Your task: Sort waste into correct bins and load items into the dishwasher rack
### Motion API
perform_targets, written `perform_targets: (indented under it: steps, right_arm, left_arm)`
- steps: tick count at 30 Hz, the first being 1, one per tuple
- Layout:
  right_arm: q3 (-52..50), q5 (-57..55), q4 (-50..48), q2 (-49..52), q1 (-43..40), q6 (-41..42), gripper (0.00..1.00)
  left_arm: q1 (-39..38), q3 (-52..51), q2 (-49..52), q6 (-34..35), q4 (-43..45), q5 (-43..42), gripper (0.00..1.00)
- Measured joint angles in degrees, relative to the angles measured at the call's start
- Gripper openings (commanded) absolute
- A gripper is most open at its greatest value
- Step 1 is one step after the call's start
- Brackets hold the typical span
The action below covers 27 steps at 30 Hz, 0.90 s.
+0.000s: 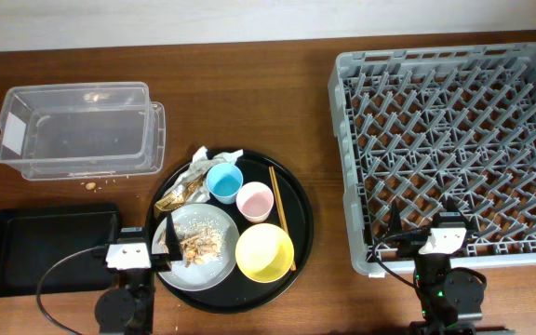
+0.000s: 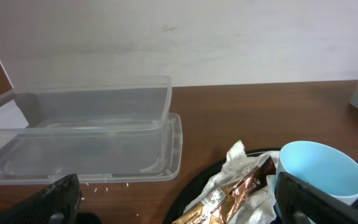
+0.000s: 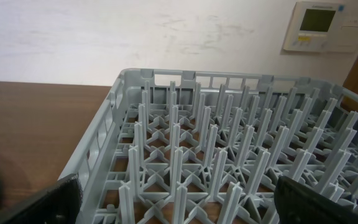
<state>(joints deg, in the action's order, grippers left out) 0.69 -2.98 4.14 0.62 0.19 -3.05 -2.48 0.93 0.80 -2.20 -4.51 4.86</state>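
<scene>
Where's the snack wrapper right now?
Overhead view: the shiny gold-brown snack wrapper lies on the round black tray's upper-left edge, left of the small light-blue cup.

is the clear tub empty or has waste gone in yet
Empty. The clear tub shows only its bare bottom from overhead and the left wrist view; the wrapper lies outside it.

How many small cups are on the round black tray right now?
2. On the round black tray, the light-blue cup sits at the back; the pink cup is beside it, behind the yellow bowl. None seems hidden.
</scene>
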Motion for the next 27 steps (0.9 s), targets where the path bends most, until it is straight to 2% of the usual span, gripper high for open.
perform_targets:
  steps: [3, 4, 7, 9, 12, 13, 16, 20, 24, 27]
  right_arm:
    - [0.00, 0.00, 0.02, 0.00, 0.00, 0.04, 0.99]
    - [0.00, 0.00, 0.00, 0.00, 0.00, 0.04, 0.99]
    - [0.00, 0.02, 0.00, 0.00, 0.00, 0.02, 0.99]
    - [0.00, 0.00, 0.00, 0.00, 0.00, 0.00, 0.99]
    - [0.00, 0.00, 0.00, 0.02, 0.00, 0.02, 0.99]
    - [0.00, 0.00, 0.00, 0.00, 0.00, -0.02, 0.98]
    - [0.00, 0.00, 0.00, 0.00, 0.00, 0.02, 0.99]
    - [0.00, 0.00, 0.00, 0.02, 0.00, 0.07, 0.99]
    - [0.00, 0.02, 0.00, 0.02, 0.00, 0.02, 0.99]
    - [0.00, 0.02, 0.02, 0.02, 0.00, 0.02, 0.99]
  left_arm:
    - [0.02, 0.00, 0.00, 0.00, 0.09, -2.93, 0.99]
    - [0.02, 0.00, 0.00, -0.02, 0.50, -7.48, 0.99]
    - [0.02, 0.00, 0.00, -0.04, 1.53, -25.79, 0.99]
    - [-0.04, 0.00, 0.00, -0.17, 3.04, -41.07, 0.99]
    - [-0.04, 0.00, -0.02, -0.22, 4.37, -57.20, 0.99]
    - [-0.04, -0.02, 0.00, -0.22, 4.68, -59.93, 0.99]
    - [-0.04, -0.20, -0.02, 1.29, 10.49, -65.02, 0.99]
    - [-0.04, -0.26, -0.11, 9.66, 23.43, -64.59, 0.99]
    - [-0.02, 1.29, 0.46, 13.25, 20.55, -63.82, 0.99]
    - [0.81, 6.27, 4.76, 14.29, 17.16, -63.45, 0.99]
